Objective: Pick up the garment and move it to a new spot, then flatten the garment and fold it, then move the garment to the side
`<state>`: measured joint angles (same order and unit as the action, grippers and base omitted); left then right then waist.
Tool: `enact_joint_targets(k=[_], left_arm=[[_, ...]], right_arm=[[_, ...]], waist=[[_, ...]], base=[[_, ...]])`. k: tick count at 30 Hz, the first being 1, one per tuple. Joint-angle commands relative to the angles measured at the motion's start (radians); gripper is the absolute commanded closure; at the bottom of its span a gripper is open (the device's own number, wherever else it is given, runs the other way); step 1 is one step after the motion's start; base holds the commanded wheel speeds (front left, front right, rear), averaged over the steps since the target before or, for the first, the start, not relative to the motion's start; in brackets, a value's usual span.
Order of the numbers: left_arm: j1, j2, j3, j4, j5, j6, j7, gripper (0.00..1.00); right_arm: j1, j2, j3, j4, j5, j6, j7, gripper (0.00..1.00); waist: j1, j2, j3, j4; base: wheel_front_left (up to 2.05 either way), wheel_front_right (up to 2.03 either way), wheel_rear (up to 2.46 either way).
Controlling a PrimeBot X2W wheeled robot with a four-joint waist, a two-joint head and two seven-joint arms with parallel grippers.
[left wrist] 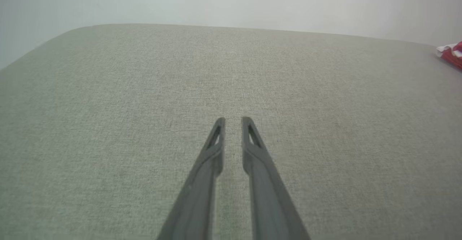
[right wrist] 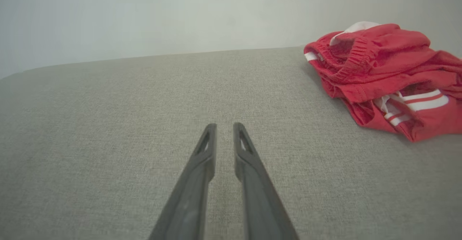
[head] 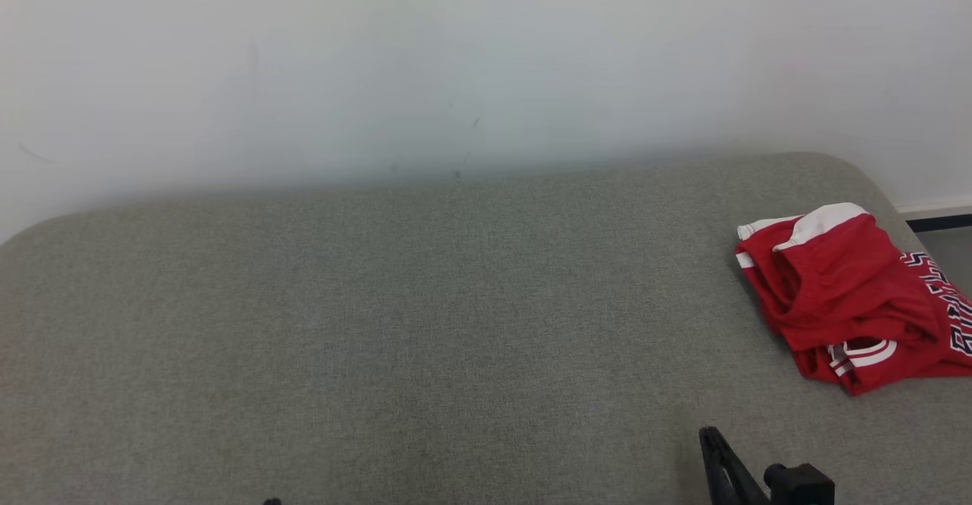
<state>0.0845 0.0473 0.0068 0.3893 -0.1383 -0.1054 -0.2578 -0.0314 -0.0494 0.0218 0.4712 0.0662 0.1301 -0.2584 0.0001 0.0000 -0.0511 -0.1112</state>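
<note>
head view: garment [head: 843,292] lettering [head: 945,300] | right wrist view: elastic waistband [right wrist: 355,56]

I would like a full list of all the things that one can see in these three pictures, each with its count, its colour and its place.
garment: one, red with white bands and some lettering, crumpled in a heap at the right end of the padded surface.
padded surface: one, grey fabric, under the garment.
wall: one, white, behind the padded surface.
skirting strip: one, dark, at the wall's foot, far right in the head view.
left fingers: two, dark, a narrow gap between them, holding nothing, over bare fabric.
right fingers: two, dark, a narrow gap, holding nothing; the garment lies ahead to their right, apart from them.
</note>
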Motion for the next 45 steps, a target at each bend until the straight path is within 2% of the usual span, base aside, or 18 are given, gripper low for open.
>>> enact_joint_targets(k=[1,14,45], left_arm=[[-0.008,0.0,0.007,0.003,-0.02,0.0,0.01,1.0],[-0.042,0.001,0.024,-0.024,-0.276,-0.005,0.073,1.0],[-0.102,0.002,0.055,-0.075,-0.734,-0.013,0.186,1.0]], right_arm=[[-0.007,0.0,-0.008,0.001,0.021,0.0,0.009,1.0],[-0.02,0.0,-0.029,-0.041,0.289,0.0,0.073,1.0],[-0.044,0.0,-0.069,-0.117,0.77,0.0,0.186,1.0]], waist=[[0.0,0.0,0.0,0.001],[-0.0001,0.0,0.006,0.013],[-0.0001,0.0,0.019,0.039]], base=[[0.0,0.0,0.0],[0.0,0.0,0.0],[0.0,0.0,0.0]])
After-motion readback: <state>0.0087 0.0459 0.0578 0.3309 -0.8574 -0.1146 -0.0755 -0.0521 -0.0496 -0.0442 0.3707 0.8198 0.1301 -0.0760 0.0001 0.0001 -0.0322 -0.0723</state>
